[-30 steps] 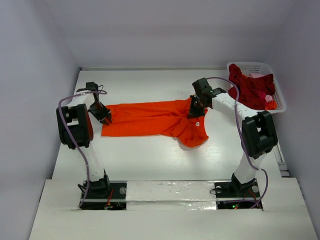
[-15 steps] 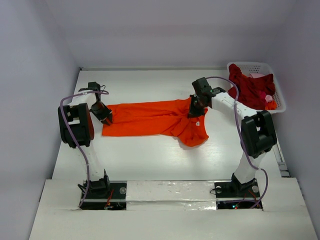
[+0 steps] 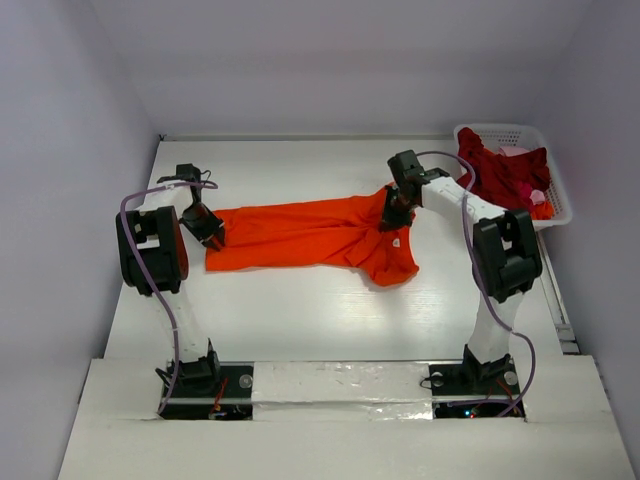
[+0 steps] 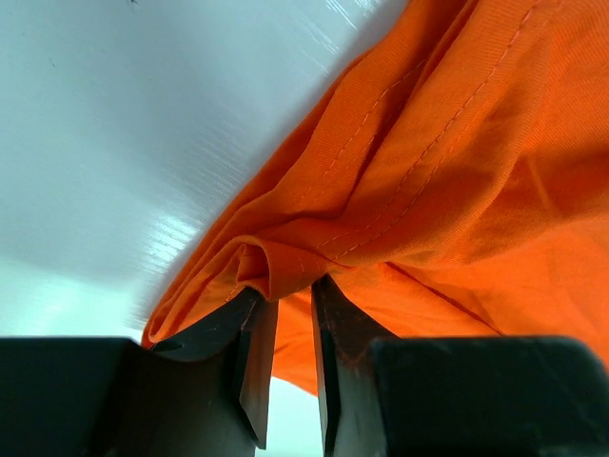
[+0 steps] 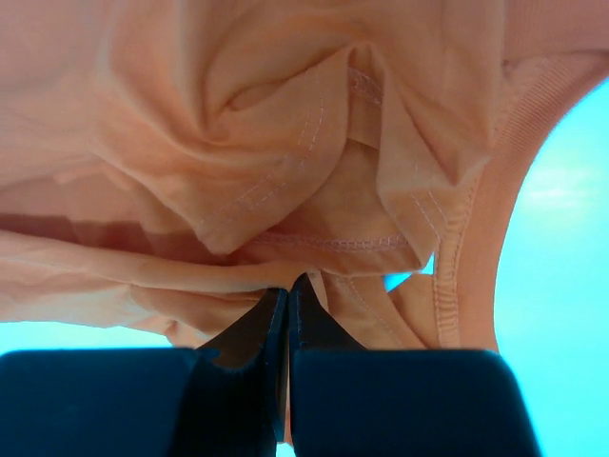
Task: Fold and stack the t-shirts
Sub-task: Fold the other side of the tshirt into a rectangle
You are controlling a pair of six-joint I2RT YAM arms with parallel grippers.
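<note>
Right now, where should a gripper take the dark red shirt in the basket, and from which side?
Probably a raised fold, from above: the dark red shirt lies heaped in the white basket, whose walls block a sideways approach.

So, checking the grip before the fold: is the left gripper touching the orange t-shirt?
Touching. The left wrist view shows the left gripper pinching a fold of the orange t-shirt.

Top external: sitting high behind the arm bases, looking down and forward over the whole tabletop, from afar.
Left wrist: peering past the left gripper, very close on an edge of the orange t-shirt and bare tabletop.
Right wrist: peering past the right gripper, very close on bunched cloth.
All three are sharing that shirt.
</note>
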